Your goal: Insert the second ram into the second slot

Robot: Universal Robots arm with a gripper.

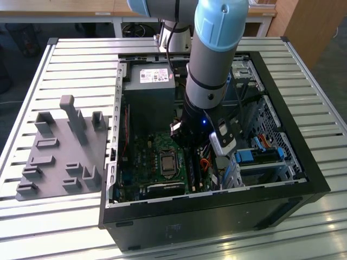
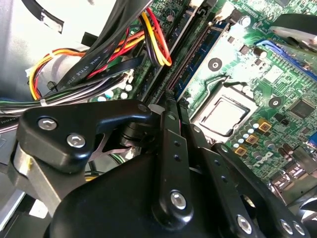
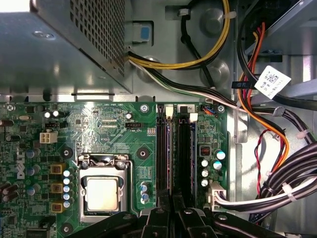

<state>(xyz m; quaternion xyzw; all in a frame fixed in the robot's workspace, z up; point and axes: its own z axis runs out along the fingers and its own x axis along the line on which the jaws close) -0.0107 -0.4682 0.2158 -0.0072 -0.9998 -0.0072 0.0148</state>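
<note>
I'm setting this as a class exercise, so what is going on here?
A robot arm reaches down into an open computer case lying on a slatted table. Its gripper sits at the end of the memory slots, next to the processor. A blue memory stick runs along the slots in the second wrist view; whether it is fully seated is not clear.

You are looking down from high and well back in the exterior view, taking in the whole open computer case (image 1: 217, 135) on the slatted table (image 1: 65, 65). Both wrist views are sitting close behind the gripper (image 3: 171, 210), facing past its jaws onto the motherboard (image 3: 99, 129). They are sharing the processor socket (image 2: 225, 115) and the memory slots (image 3: 173, 148) just ahead of the jaws.
</note>
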